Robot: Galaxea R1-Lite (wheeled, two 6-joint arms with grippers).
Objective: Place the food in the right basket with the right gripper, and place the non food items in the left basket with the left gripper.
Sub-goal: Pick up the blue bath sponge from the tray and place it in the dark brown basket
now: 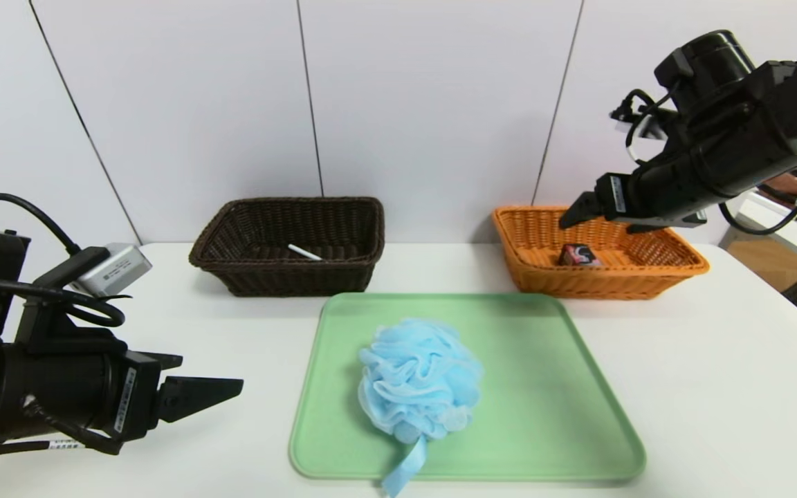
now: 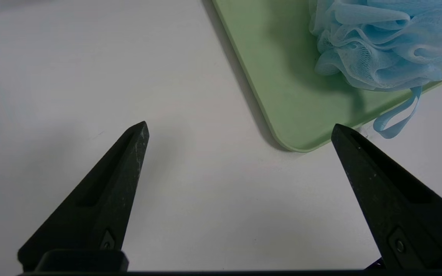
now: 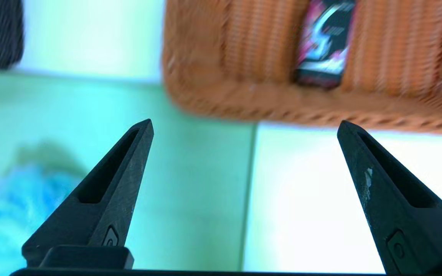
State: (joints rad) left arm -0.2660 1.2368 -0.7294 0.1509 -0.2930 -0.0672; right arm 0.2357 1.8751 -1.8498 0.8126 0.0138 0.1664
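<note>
a ruffled ball of pale blue mesh [image 1: 418,379] with a ribbon loop sits on a smooth green tray [image 1: 544,387] with rounded corners. a dark woven basket [image 1: 288,279] holds a slim white stick [image 1: 304,252]; an orange woven basket [image 1: 592,279] holds a small dark box [image 1: 578,254]. the right claw [image 3: 246,120], open and empty, hangs above the orange basket; the left claw [image 2: 240,123], open and empty, is beside the tray.
</note>
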